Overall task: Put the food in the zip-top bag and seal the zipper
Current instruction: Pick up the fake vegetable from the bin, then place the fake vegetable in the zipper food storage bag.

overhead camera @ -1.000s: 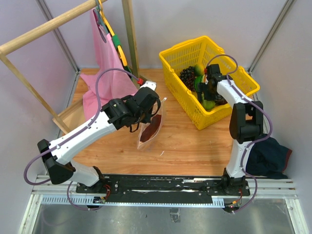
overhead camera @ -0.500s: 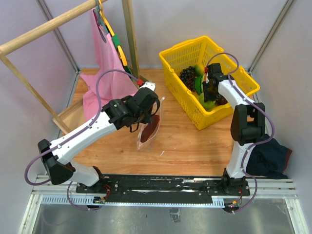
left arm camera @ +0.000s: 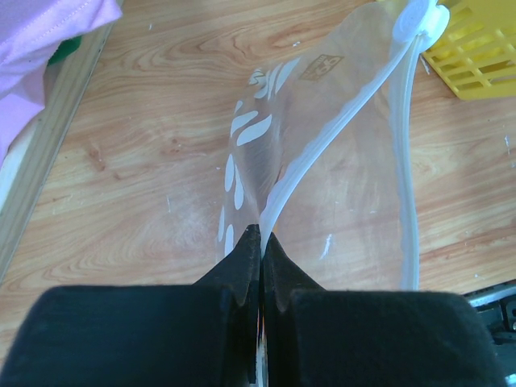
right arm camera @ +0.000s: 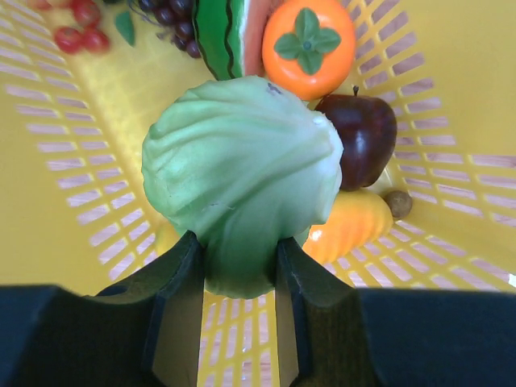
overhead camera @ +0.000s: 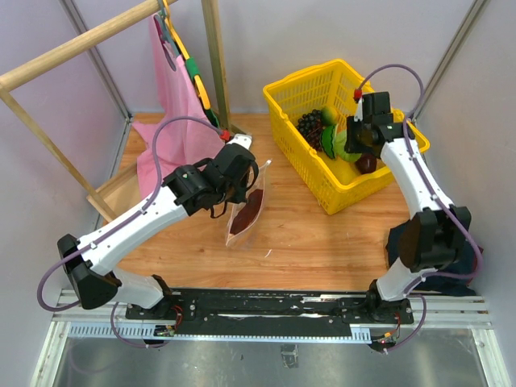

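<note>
The zip-top bag (overhead camera: 246,211) hangs from my left gripper (overhead camera: 239,179), its lower end on the wood, with nothing inside. In the left wrist view my left gripper (left arm camera: 261,239) is shut on the zipper (left arm camera: 339,129) strip of the dotted bag (left arm camera: 347,201), whose mouth gapes. My right gripper (right arm camera: 236,250) is shut on a green round ball (right arm camera: 242,161) of food, held above the yellow basket (right arm camera: 64,161). Below it lie a maroon ball (right arm camera: 367,137), an orange fruit (right arm camera: 308,44) and a yellow-orange piece (right arm camera: 351,226). From above, the right gripper (overhead camera: 355,143) is over the basket (overhead camera: 298,81).
A pink cloth (overhead camera: 173,113) hangs from a wooden rack (overhead camera: 216,64) at the back left and spills onto the table. A dark cloth (overhead camera: 447,258) lies by the right arm's base. Grapes (right arm camera: 173,24) and a watermelon slice (right arm camera: 230,32) also sit in the basket.
My right gripper has shut on the green ball and risen out of the basket. The left gripper with the bag has shifted only slightly.
</note>
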Controlling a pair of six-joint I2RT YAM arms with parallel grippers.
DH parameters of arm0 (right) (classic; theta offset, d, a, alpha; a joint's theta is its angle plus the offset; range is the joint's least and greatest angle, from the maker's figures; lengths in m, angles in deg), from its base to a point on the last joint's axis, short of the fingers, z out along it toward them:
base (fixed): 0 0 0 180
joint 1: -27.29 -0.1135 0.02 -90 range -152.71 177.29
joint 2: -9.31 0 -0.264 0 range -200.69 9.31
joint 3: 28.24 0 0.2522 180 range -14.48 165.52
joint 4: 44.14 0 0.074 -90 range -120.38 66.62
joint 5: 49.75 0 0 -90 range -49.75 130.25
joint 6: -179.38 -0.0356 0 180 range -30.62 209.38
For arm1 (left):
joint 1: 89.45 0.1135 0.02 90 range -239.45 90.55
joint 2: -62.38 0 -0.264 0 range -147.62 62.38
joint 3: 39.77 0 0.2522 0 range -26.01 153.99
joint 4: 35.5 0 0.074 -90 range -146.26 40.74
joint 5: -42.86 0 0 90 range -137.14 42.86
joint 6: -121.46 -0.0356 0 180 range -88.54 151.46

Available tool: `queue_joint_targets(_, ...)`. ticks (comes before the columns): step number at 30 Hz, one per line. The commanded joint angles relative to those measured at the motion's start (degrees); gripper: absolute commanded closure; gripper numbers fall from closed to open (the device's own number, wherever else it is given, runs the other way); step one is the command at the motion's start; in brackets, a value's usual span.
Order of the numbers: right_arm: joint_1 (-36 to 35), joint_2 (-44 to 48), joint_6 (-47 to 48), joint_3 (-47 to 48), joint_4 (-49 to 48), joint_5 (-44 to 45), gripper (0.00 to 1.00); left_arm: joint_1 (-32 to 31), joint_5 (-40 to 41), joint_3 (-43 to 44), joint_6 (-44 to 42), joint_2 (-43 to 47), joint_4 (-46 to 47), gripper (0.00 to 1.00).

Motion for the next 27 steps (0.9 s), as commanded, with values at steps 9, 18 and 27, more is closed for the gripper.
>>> queue_joint_targets(9, 1.2, 20.39, -4.75, -7.05, -8.37, -13.48, 0.92, 4.37, -6.6, -2.73, -0.28, 2.87, 6.17, 1.0)
queue_joint_targets(18, -4.03, 27.22, -11.35, -13.52, -18.87, -29.29, 0.92, 6.84, -10.58, -3.83, 0.1, 3.2, 8.69, 1.0)
queue_joint_targets(27, -15.97, 29.9, -19.81, -20.02, -34.7, -37.32, 0.93, 7.58, -12.34, -4.1, 1.24, 3.49, 10.62, 1.0)
